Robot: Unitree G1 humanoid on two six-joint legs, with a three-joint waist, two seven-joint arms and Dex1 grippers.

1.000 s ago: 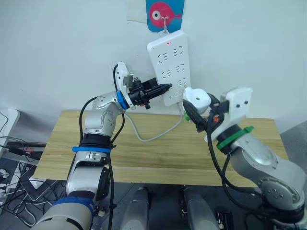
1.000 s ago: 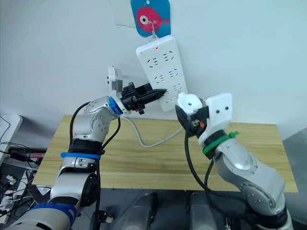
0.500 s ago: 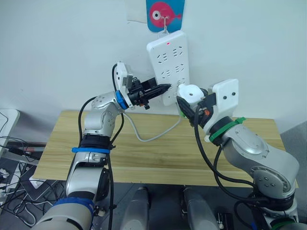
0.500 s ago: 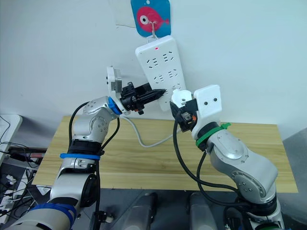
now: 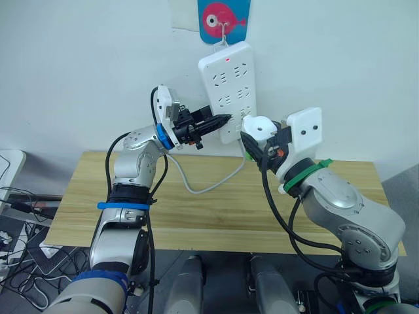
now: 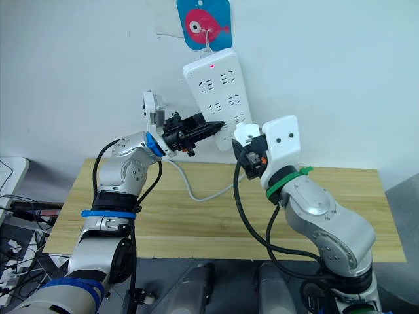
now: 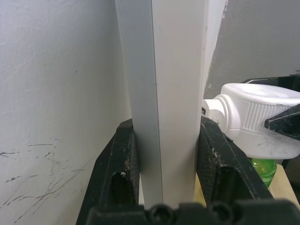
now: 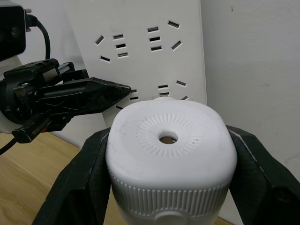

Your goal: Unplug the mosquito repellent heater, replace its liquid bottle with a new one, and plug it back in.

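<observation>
The left gripper [image 5: 221,120] clamps the edge of the wall-hung power strip [image 5: 229,72], apparently steadying it, while the right gripper [image 8: 166,154] pinches the mosquito repellent heater [image 5: 260,127] between its 2 fingers, holding it against the strip's lower sockets for plugging in.

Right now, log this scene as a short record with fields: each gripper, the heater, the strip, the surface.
left gripper: shut on the left edge of the power strip, steadying it
right gripper: shut on the mosquito repellent heater, fingers on its two sides
heater position: back pressed at the strip's lower sockets; prongs hidden
bottle: green liquid bottle fitted under the heater
strip: hangs on the wall, red light lit, cord trailing to the wooden table
</observation>
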